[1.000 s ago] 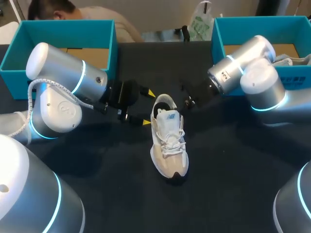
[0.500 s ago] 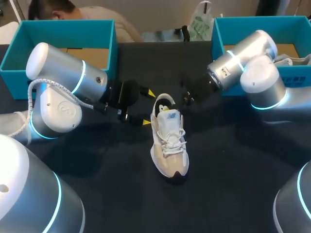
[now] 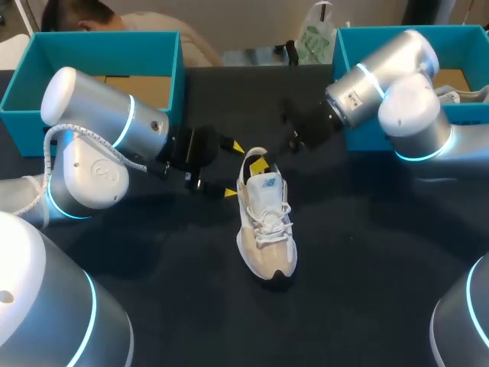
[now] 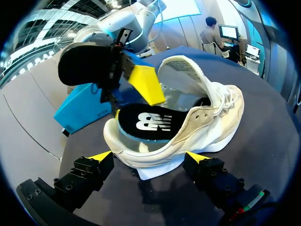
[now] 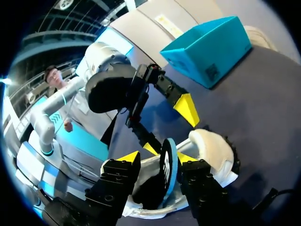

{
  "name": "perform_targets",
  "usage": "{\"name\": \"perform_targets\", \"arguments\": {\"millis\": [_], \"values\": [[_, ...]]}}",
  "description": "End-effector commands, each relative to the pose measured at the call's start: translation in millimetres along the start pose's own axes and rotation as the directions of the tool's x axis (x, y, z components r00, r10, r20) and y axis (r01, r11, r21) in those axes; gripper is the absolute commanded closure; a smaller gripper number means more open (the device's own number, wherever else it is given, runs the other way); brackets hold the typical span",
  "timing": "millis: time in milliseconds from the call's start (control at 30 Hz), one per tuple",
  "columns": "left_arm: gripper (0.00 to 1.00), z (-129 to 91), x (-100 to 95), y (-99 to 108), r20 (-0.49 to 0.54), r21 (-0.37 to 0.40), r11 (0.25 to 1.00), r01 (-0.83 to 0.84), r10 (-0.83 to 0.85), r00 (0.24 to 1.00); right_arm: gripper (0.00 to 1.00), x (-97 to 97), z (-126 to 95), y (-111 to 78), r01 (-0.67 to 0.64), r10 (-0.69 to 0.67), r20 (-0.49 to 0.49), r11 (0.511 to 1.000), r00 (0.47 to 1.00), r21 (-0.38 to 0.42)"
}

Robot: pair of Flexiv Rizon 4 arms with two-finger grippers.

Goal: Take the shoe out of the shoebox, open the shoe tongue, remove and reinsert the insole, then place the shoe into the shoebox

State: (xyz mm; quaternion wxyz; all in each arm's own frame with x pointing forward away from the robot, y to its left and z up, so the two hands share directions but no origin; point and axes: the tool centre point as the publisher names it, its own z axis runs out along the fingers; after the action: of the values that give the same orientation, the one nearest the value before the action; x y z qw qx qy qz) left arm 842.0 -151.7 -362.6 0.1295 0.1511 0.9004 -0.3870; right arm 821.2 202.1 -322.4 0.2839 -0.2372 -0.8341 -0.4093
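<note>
A white and beige sneaker [image 3: 263,222] lies on the dark table, toe toward me. Its black insole [image 4: 150,123] with a blue rim sits tilted in the heel opening. My left gripper [image 3: 234,170] is open, its yellow tips both beside the left side of the shoe without squeezing it. My right gripper [image 3: 261,163] comes in from the far right, tips at the shoe's mouth. In the right wrist view the insole [image 5: 168,165] stands on edge between the open fingers of this gripper [image 5: 157,157], with a gap on one side. One yellow finger [image 4: 146,84] of it hangs over the insole.
A teal shoebox [image 3: 99,46] stands at the back left. A second teal shoebox [image 3: 405,38] at the back right holds another shoe [image 3: 462,95]. Bare dark tabletop [image 3: 359,252] lies in front of and right of the sneaker.
My right gripper has gone from shut to open, and its arm has lifted and swung back slightly; its yellow tips now show at the shoe's mouth. The left arm and shoe stayed put.
</note>
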Motion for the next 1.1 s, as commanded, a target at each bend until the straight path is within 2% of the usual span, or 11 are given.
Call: {"name": "perform_targets", "arguments": {"millis": [33, 167, 300, 567, 700, 800, 900, 1100], "values": [[0.0, 0.3, -0.1, -0.7, -0.001, -0.003, 1.0, 0.0, 0.0, 1.0, 0.54, 1.6, -15.0, 15.9, 0.013, -0.014, 0.027, 0.999, 1.0, 0.037], [0.0, 0.3, -0.1, -0.7, -0.001, -0.003, 1.0, 0.0, 0.0, 1.0, 0.54, 1.6, -28.8, 24.1, 0.035, -0.037, 0.062, 0.999, 0.997, 0.033], [0.0, 0.3, -0.1, -0.7, -0.001, -0.003, 1.0, 0.0, 0.0, 1.0, 0.53, 3.6, -45.2, 24.6, 0.043, -0.043, 0.106, 0.999, 0.993, 0.003], [0.0, 0.3, -0.1, -0.7, -0.001, -0.003, 1.0, 0.0, 0.0, 1.0, 0.58, 20.8, -67.7, 8.2, -0.004, 0.02, 0.177, 0.996, 0.984, -0.093], [0.0, 0.3, -0.1, -0.7, -0.001, -0.003, 1.0, 0.0, 0.0, 1.0, 0.65, 28.4, -68.0, -5.2, -0.059, 0.087, 0.2, 0.988, 0.976, -0.14], [0.0, 0.3, -0.1, -0.7, -0.001, -0.003, 1.0, 0.0, 0.0, 1.0, 0.76, 33.5, -68.8, -14.1, -0.098, 0.136, 0.22, 0.98, 0.966, -0.176], [0.0, 0.3, -0.1, -0.7, -0.001, -0.003, 1.0, 0.0, 0.0, 1.0, 1.0, 37.3, -68.7, -20.9, -0.152, 0.199, 0.247, 0.969, 0.948, -0.197], [0.0, -19.3, -7.9, -3.3, 0.015, -0.001, 1.0, -0.025, 0.025, 1.0, 1.0, 38.8, -68.9, -24.5, -0.206, 0.275, 0.301, 0.948, 0.913, -0.243]]}}
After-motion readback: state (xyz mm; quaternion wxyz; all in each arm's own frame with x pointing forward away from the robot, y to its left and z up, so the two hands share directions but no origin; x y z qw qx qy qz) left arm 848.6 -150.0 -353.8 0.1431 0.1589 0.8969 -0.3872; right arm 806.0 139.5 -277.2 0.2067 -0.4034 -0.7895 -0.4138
